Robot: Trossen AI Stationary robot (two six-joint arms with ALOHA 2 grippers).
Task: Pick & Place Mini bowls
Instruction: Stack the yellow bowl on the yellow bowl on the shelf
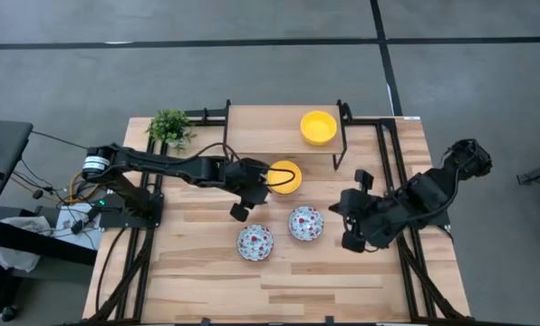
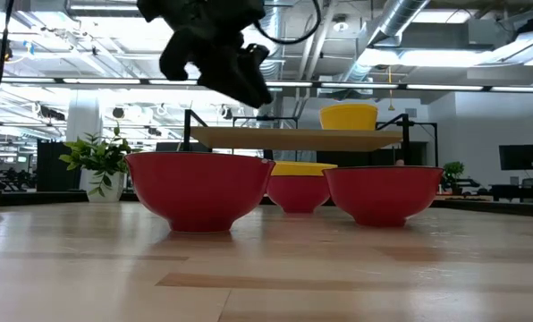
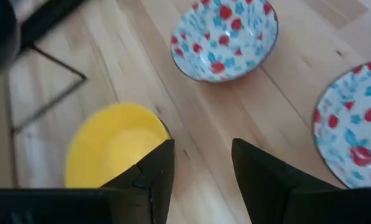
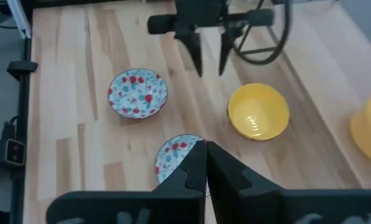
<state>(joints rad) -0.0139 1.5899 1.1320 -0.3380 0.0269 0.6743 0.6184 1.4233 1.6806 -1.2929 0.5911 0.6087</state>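
Observation:
Two white floral mini bowls point(image 1: 255, 242) point(image 1: 305, 223) sit upright on the table's near half. One yellow mini bowl point(image 1: 284, 177) sits in a red-sided bowl on the table behind them, and another yellow bowl point(image 1: 318, 127) rests on a raised wooden shelf. My left gripper point(image 1: 256, 190) hangs open above the table, just left of the table's yellow bowl point(image 3: 114, 146). The low view shows the left gripper point(image 2: 222, 54) well above the bowls. My right gripper point(image 4: 205, 165) is shut, just right of the farther floral bowl.
A small green potted plant point(image 1: 169, 127) stands at the table's far left corner. The wooden shelf point(image 1: 270, 136) on black metal legs spans the far side. A black frame point(image 1: 406, 254) runs along the table's edges. Bare wood lies along the near edge.

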